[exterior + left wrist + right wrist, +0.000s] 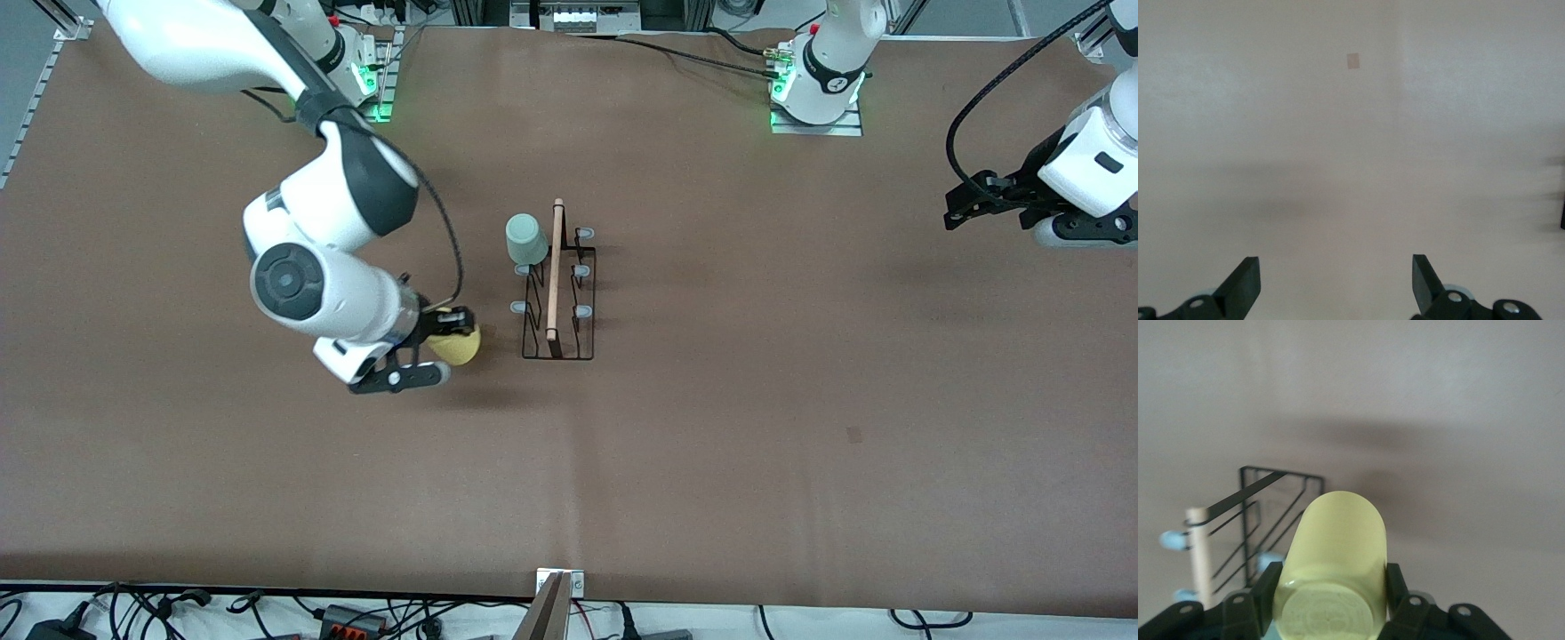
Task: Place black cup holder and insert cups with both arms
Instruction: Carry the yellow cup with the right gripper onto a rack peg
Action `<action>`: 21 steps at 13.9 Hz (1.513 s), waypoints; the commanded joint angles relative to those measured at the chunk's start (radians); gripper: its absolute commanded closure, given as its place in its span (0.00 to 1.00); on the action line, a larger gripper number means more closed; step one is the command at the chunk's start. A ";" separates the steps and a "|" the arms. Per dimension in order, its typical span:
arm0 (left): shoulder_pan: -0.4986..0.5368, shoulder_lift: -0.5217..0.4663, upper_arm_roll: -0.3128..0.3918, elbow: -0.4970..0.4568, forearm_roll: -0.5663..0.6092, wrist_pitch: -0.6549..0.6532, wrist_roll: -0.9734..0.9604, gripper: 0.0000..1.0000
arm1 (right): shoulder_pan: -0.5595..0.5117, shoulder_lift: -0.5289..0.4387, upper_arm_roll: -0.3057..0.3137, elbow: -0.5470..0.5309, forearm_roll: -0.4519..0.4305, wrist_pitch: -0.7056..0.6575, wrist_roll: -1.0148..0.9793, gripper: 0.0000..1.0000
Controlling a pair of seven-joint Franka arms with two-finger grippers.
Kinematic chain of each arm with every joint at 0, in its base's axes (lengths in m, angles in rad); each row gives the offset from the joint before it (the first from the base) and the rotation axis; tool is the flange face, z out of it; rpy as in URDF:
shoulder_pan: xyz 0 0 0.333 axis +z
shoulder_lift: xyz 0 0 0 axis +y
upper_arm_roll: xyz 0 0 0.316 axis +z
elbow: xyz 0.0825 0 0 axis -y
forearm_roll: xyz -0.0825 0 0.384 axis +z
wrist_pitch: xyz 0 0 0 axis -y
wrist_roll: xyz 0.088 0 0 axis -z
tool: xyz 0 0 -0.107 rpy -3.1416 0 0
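Observation:
The black cup holder (558, 307) stands mid-table, its pale wooden handle (556, 267) running along the top. A mint green cup (526, 240) sits upside down on a prong at the rack's end farthest from the front camera. My right gripper (442, 342) is shut on a yellow cup (460, 348), held on its side just beside the rack, toward the right arm's end of the table. In the right wrist view the yellow cup (1338, 547) fills the jaws of the right gripper (1331, 590), base toward the camera, with the cup holder (1271, 513) past it. My left gripper (965, 206) (1336, 280) waits open over bare table at the left arm's end.
Brown table cover (756, 400) spreads around the rack, with a small dark mark (854, 434) on it. Arm bases (816, 98) with green lights stand at the table's edge farthest from the front camera. Cables (356, 613) and a bracket (558, 591) line the near edge.

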 commanded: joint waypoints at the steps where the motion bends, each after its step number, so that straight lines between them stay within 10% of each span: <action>1: 0.012 0.009 -0.006 0.023 -0.020 -0.007 0.009 0.00 | 0.031 -0.002 0.034 -0.011 -0.038 -0.011 0.100 0.74; 17: 0.014 0.009 -0.004 0.025 -0.020 -0.010 0.009 0.00 | 0.131 0.115 0.027 -0.011 -0.142 0.091 0.247 0.72; 18: 0.014 0.009 -0.004 0.025 -0.020 -0.010 0.009 0.00 | 0.131 0.123 0.027 -0.013 -0.142 0.090 0.247 0.58; 19: 0.014 0.009 -0.004 0.025 -0.020 -0.010 0.009 0.00 | 0.131 0.124 0.027 -0.013 -0.142 0.090 0.250 0.06; 21: 0.014 0.010 -0.004 0.023 -0.020 -0.010 0.009 0.00 | 0.126 0.117 0.027 -0.010 -0.142 0.076 0.249 0.00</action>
